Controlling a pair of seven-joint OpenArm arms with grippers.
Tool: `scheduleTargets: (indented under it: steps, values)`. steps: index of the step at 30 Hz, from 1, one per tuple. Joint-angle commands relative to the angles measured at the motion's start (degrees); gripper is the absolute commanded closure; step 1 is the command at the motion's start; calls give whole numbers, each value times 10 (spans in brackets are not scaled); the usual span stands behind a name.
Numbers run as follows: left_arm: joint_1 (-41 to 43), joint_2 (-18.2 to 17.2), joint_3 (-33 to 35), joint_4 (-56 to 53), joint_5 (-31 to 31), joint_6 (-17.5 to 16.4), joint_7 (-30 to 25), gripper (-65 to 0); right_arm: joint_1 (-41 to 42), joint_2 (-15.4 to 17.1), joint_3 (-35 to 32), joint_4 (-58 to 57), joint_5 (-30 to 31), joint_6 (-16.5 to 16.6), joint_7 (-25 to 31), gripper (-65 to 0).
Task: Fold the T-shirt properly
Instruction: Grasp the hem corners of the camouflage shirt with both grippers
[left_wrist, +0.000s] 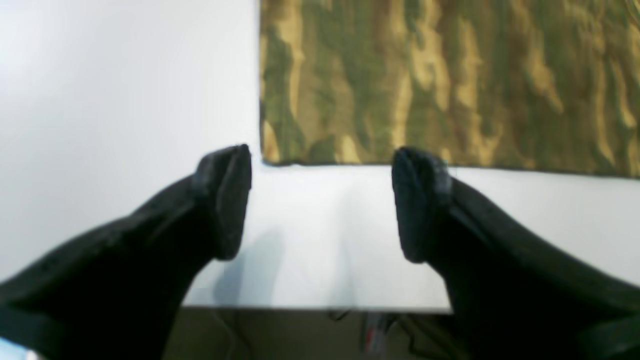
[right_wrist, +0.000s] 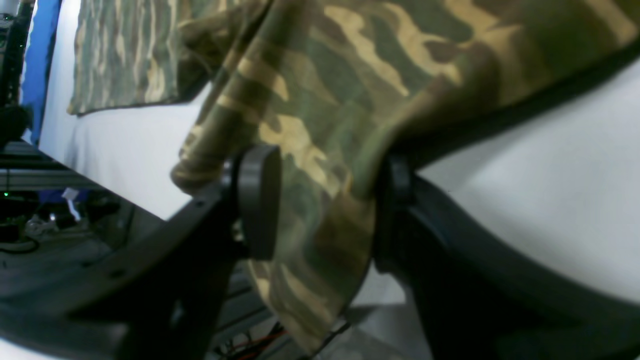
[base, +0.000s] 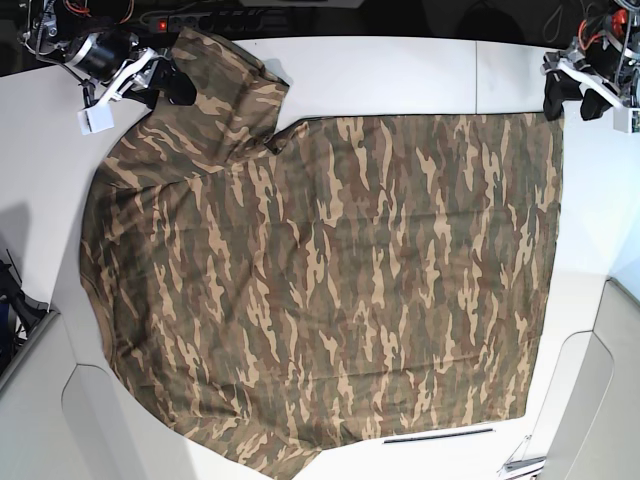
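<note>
The camouflage T-shirt (base: 330, 270) lies spread flat over most of the white table (base: 400, 70). At the base view's top left, one part of it (base: 215, 85) is bunched and raised. My right gripper (base: 172, 82) is there. In the right wrist view its two black pads (right_wrist: 257, 200) stand part open around a thick fold of the T-shirt (right_wrist: 325, 150), which hangs down between them. My left gripper (base: 568, 100) is at the top right corner of the shirt. In the left wrist view my left gripper (left_wrist: 322, 202) stands open above bare table, just short of the T-shirt's corner (left_wrist: 450, 80).
The table's edge (left_wrist: 320, 306) runs right under the left gripper, with cables below it. A power strip (base: 190, 18) lies beyond the far edge. Grey panels (base: 590, 400) flank the near corners. A blue surface (right_wrist: 42, 60) and a frame stand left of the right arm.
</note>
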Motion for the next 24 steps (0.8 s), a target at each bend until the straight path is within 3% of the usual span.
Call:
scheduleTargets:
  steps: [1,12,16,24]
  values:
    - [-6,-12,-5,-8,-7,0,-10,-461,-2,5,1,3,-7,-2,-10,-280]
    - [-62,-27,4,-132,-25,0,-3,-460,8,5,1,3,-7,-3,-9,-280]
    - [-61,-27,29,-139,-43,0,9,-460,17,5,1,3,-1,-3,-9,-280]
    - [-63,-23,74,-139,-33,0,-17,-460,18,5,1,3,2,-2,-10,-279]
